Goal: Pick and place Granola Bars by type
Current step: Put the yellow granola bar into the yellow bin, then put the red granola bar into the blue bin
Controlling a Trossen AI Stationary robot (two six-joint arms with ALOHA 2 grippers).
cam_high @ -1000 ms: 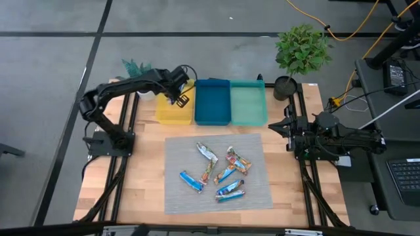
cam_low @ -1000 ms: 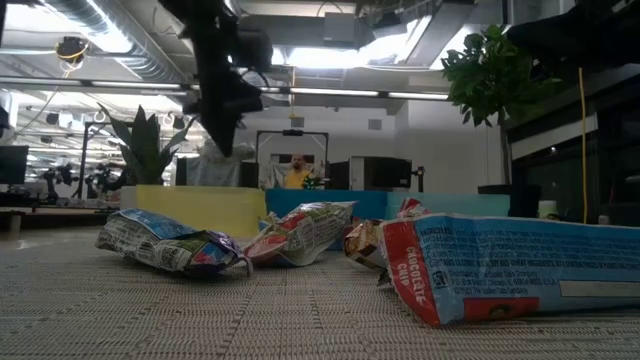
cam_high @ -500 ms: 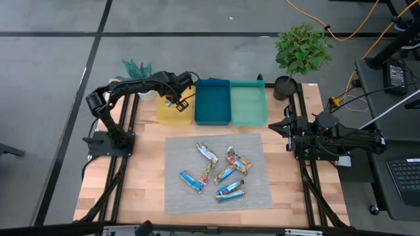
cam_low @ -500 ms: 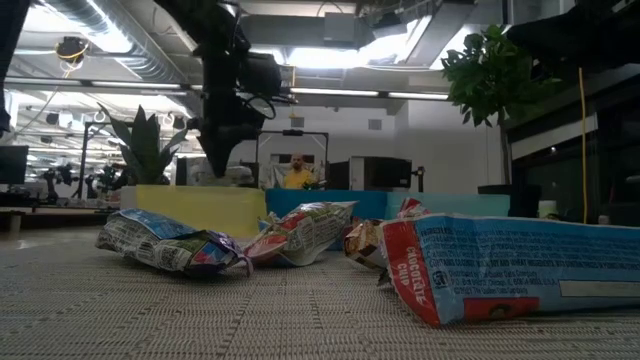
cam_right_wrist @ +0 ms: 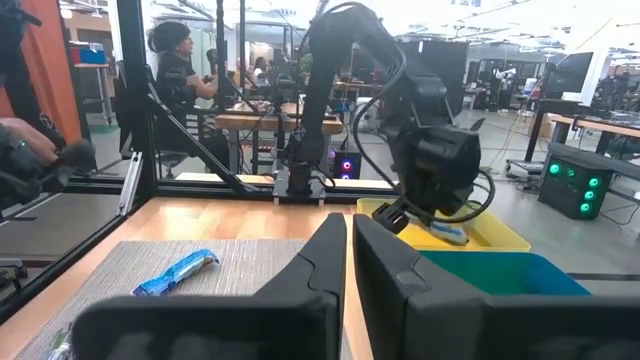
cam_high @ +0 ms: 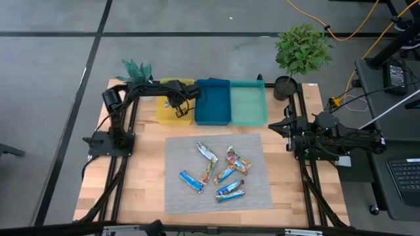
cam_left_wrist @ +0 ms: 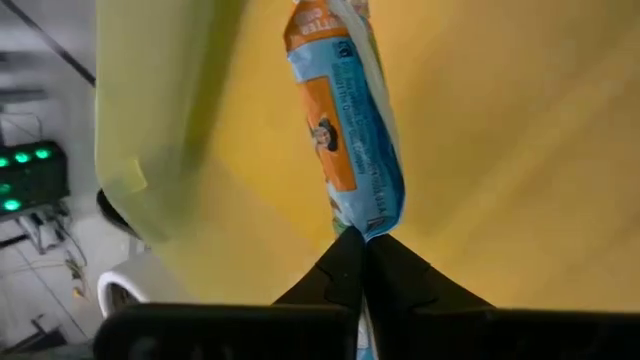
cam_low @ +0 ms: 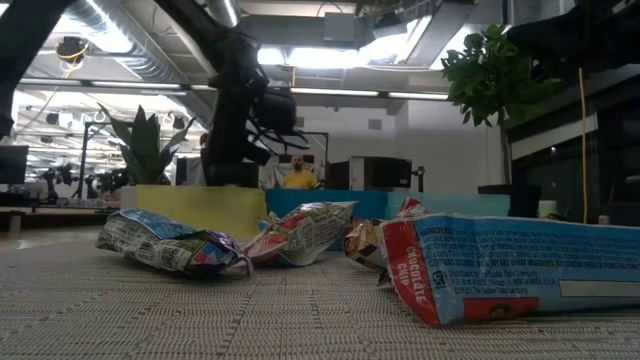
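Note:
My left gripper [cam_high: 178, 108] reaches down into the yellow tray [cam_high: 164, 113] at the far left and is shut on a blue-and-orange granola bar [cam_left_wrist: 345, 130]. The right wrist view shows that bar [cam_right_wrist: 446, 233] sticking out of the gripper at about the height of the tray's rim. Several more bars lie flat on the grey mat [cam_high: 177, 196]: a silver one [cam_high: 207, 155], blue ones [cam_high: 191, 181] [cam_high: 230, 190] and a red-orange one [cam_high: 236, 159]. My right gripper [cam_right_wrist: 350, 250] waits shut at the table's right edge, level, touching nothing. My left gripper pinches the bar's near wrapper end [cam_left_wrist: 370, 222] between its two fingertips. The fingers slant down into the tray from its right side and lie in line with the bar. The bar sticks out beyond the fingertips over the tray floor; whether its far end touches the floor, I cannot tell.
A dark blue tray [cam_high: 212, 101] and a teal tray [cam_high: 248, 103] stand side by side right of the yellow one along the far edge. A potted plant [cam_high: 300, 52] stands at the far right corner, a smaller plant [cam_high: 136, 68] behind the yellow tray.
My left gripper has come down from above the yellow tray's rim into the tray, drifting a little toward the table's near edge and rolling its wrist. It has stayed shut on the bar, which has gone down with it.

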